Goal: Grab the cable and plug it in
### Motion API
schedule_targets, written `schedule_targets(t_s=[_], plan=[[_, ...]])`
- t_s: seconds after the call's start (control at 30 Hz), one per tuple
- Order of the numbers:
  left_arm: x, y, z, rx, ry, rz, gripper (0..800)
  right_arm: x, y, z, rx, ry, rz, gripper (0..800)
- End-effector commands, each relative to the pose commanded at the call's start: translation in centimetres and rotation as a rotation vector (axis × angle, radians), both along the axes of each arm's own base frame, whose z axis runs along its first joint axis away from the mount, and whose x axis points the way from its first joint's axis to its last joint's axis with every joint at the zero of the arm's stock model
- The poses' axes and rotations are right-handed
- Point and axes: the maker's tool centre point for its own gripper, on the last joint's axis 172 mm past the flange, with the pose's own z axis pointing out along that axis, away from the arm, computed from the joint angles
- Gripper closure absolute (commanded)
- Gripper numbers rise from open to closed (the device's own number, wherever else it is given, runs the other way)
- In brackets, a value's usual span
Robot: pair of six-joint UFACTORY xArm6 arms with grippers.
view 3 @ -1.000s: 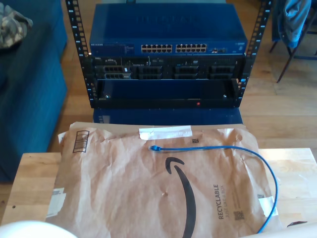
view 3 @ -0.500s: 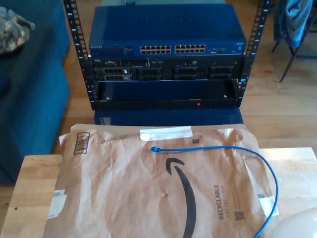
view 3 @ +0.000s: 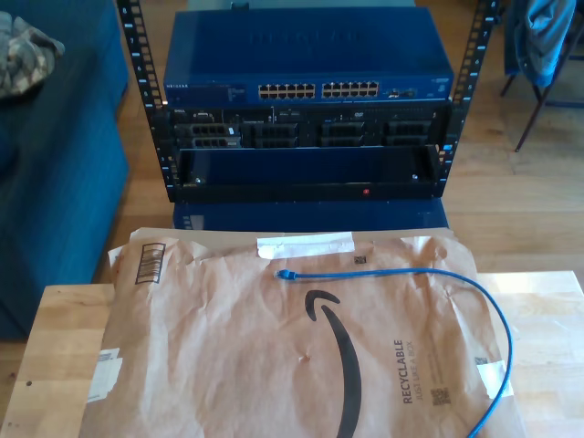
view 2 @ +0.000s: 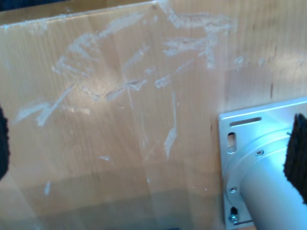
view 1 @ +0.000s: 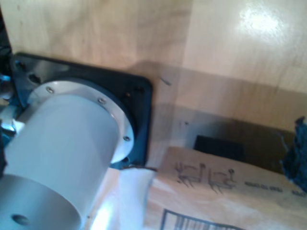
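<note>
- The cable [view 3: 438,274] lies loose on a brown paper mailer [view 3: 228,365] that covers the wooden table [view 3: 64,338].
- One plug [view 3: 285,273] rests near the mailer's far edge; from it the cable runs toward the exterior view's right, then curves down to the near edge.
- Beyond the table stands a rack [view 3: 306,100] with a blue network switch [view 3: 310,87] showing rows of ports.
- The first pincer and the second pincer: whether either is wide or narrow cannot be told; each wrist view shows an arm base on the wood.
</note>
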Motion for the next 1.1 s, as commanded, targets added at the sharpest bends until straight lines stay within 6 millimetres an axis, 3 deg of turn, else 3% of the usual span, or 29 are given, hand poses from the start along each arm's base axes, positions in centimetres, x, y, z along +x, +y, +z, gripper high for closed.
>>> schedule_targets(t_s=[0.13,0.27,0.47,0.67,0.9,1.1], plan=[[1.6,-1.1,0.0,0.017,0.019,-0.005,0,1.8,-0.2,1.1,-0.029,0.005,-0.019,3],[2.9,-1.5,0.0,0.029,0.046,0.005,0,5.0,-0.6,3.1,-0.087,-0.001,-0.035,2],[5.7,-2.8,-0.4,-0.014,0.060,0.038,0,8.7,2.1,3.8,-0.112,0.030,-0.080,3],[8.3,-5.0,-0.7,-0.018,0.097,0.023,0,13.1,3.7,6.4,-0.167,0.003,-0.116,2],[10.9,-7.7,-0.1,0.043,0.131,0.018,0,17.8,9.2,7.9,-0.192,-0.016,-0.071,3],[13.1,-7.0,-0.7,0.094,0.068,0.037,0,19.8,14.4,7.6,-0.197,-0.007,-0.032,3]])
